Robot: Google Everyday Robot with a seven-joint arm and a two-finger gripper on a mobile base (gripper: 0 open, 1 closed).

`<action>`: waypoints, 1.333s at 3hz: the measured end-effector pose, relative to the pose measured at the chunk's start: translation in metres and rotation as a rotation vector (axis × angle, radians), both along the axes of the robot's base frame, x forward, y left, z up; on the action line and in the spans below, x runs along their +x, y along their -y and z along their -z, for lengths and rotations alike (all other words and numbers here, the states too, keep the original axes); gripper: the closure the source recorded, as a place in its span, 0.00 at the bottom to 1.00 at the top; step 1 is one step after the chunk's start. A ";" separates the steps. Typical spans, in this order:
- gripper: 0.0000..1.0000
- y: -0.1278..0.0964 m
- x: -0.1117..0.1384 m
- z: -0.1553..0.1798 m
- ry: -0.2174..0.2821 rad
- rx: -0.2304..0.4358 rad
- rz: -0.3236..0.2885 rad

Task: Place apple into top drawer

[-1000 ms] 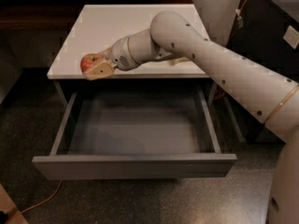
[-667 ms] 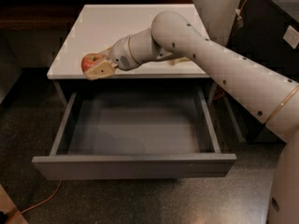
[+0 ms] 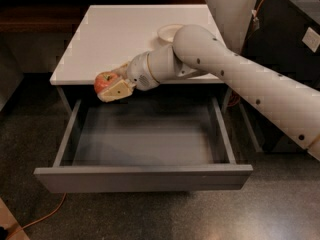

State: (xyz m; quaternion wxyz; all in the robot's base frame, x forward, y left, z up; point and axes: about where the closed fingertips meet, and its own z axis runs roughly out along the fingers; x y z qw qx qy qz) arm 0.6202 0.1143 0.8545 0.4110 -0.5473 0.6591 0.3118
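Apple (image 3: 104, 79) sits clamped in the jaws of the gripper (image 3: 113, 84), held in the air at the front left edge of the white bench (image 3: 120, 34), above the back left of the open top drawer (image 3: 145, 177).
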 end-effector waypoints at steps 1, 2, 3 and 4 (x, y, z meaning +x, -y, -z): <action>1.00 0.021 -0.023 0.018 -0.004 -0.010 -0.011; 1.00 0.040 -0.036 0.041 -0.006 -0.018 -0.008; 1.00 0.059 -0.039 0.089 0.030 -0.050 0.002; 1.00 0.059 -0.039 0.089 0.030 -0.050 0.002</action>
